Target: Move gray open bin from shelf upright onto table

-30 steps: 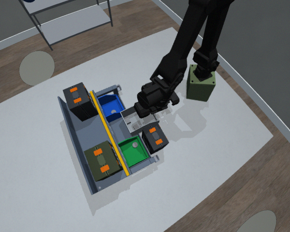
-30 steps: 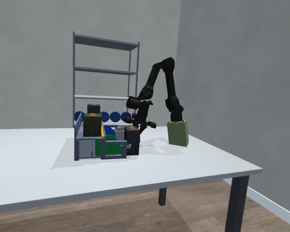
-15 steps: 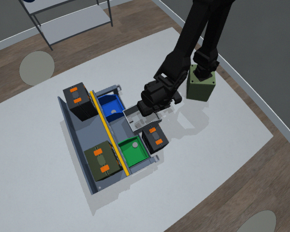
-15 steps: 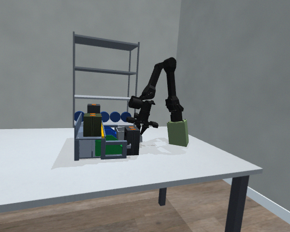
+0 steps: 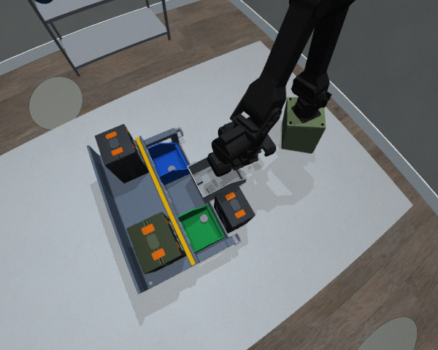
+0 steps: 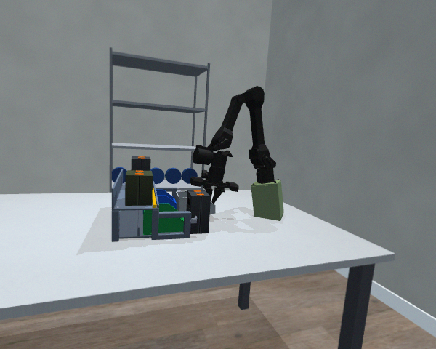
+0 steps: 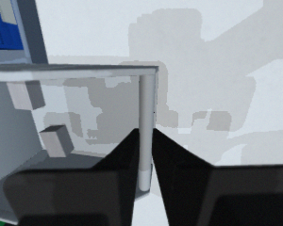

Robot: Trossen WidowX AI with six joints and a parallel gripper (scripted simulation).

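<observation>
The gray open bin (image 5: 201, 176) (image 6: 180, 195) (image 7: 85, 72) sits upright, sticking out past the front edge of the low gray shelf (image 5: 103, 188) (image 6: 115, 221), between the blue bin (image 5: 166, 160) and a black case (image 5: 234, 208). Small gray blocks (image 7: 57, 140) (image 5: 214, 184) lie inside it. My gripper (image 5: 236, 171) (image 6: 214, 198) (image 7: 144, 133) is shut on the bin's thin right wall, a black finger on each side. In the wrist view the white table (image 7: 226, 56) shows beyond that wall.
The shelf also holds a green bin (image 5: 202, 230), a black case (image 5: 117, 152), an olive case (image 5: 153, 240) and a yellow bar (image 5: 162, 195). The arm's green base block (image 5: 302, 131) (image 6: 267, 201) stands to the right. A tall rack (image 6: 154, 105) stands behind the table.
</observation>
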